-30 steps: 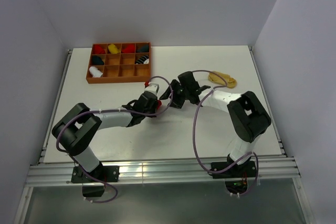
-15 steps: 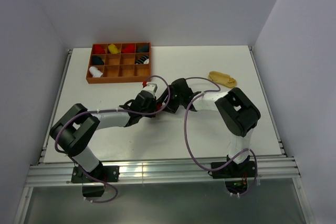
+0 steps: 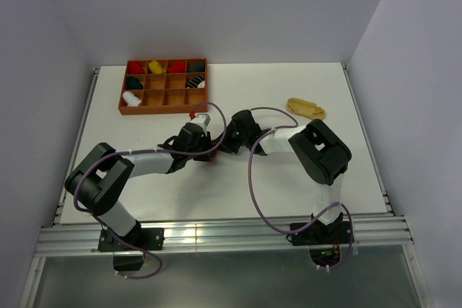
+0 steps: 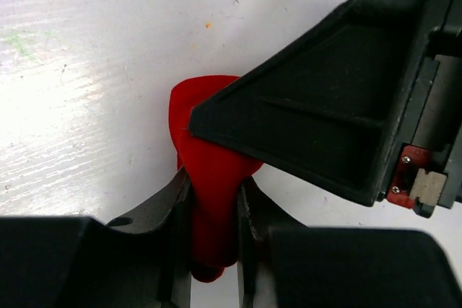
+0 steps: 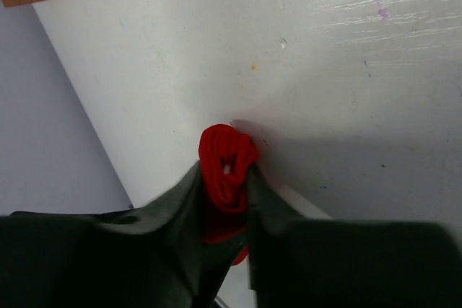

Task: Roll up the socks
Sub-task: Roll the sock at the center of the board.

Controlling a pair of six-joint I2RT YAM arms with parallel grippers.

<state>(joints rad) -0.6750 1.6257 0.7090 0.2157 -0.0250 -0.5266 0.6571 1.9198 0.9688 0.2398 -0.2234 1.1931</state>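
Socks (image 3: 131, 97) in bundles fill several compartments of the wooden tray (image 3: 163, 110), far left of the worktop (image 3: 238, 185). Red sock (image 4: 206, 128) lies mid-worktop, held from both sides: my left gripper (image 4: 213, 203) is closed on one end, my right gripper (image 5: 225, 192) is clamped on the rolled end. Tan sock (image 3: 306, 108) lies loose at the right, well apart.

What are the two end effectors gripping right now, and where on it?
Both hold the red sock: the left end effector pinches its flat end, and the right end effector grips its rolled end.
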